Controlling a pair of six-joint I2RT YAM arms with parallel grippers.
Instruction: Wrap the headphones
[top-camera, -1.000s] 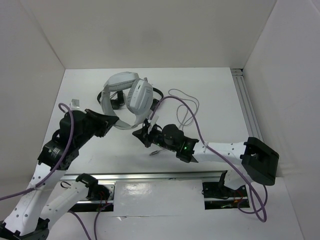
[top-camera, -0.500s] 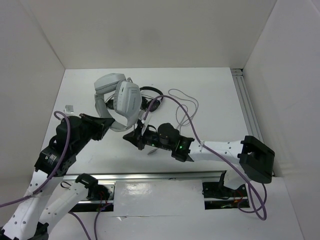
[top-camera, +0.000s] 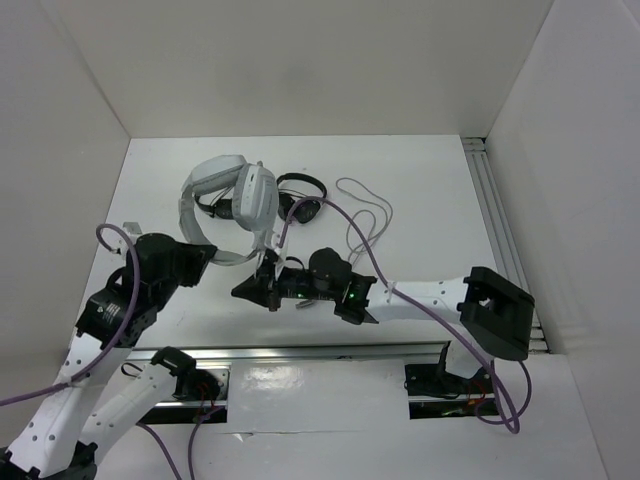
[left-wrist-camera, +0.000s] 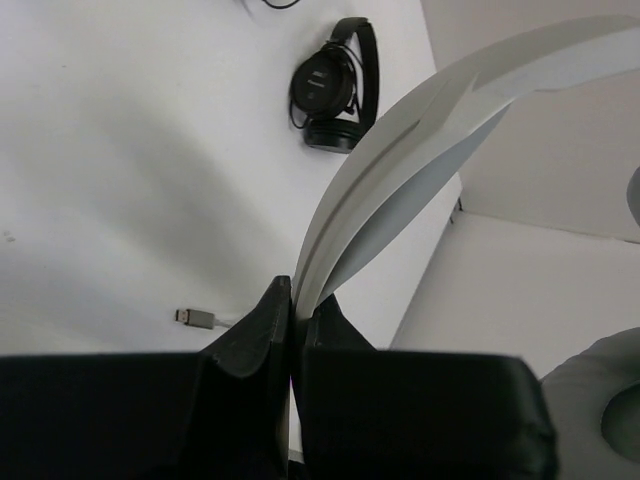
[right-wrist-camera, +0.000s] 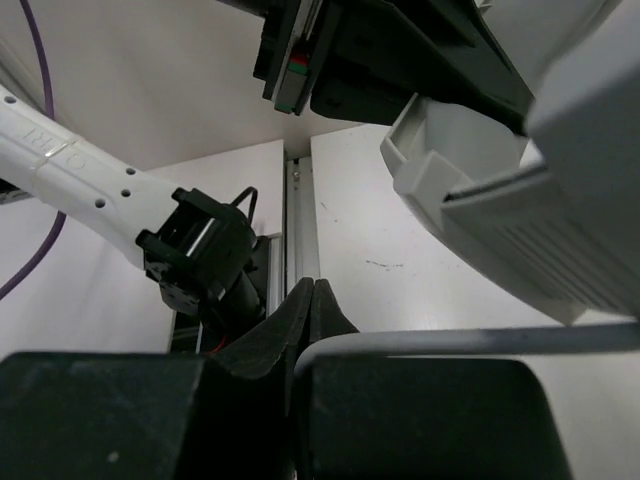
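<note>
The light grey-white headphones (top-camera: 240, 195) hang above the table's left half, cups to the right of the band. My left gripper (top-camera: 211, 254) is shut on the wide band (left-wrist-camera: 420, 130), which rises out from between its fingertips (left-wrist-camera: 275, 300). My right gripper (top-camera: 241, 291) sits just below the cups and is shut on the thin grey cable (right-wrist-camera: 480, 340), which leaves its jaws to the right. One cup (right-wrist-camera: 530, 200) looms above that gripper. A loop of the cable (top-camera: 372, 203) lies on the table to the right.
A black on-ear headset (top-camera: 303, 205) lies right of the white cups, and another black one (top-camera: 215, 205) shows partly beneath them. A small plug (left-wrist-camera: 195, 318) lies near the middle of the table. An aluminium rail (top-camera: 495, 220) runs along the right side, and white walls enclose the table.
Both arms have moved left and toward the near edge. The headphones have travelled left with the left gripper, and the right gripper has followed with the cable. Both grips hold.
</note>
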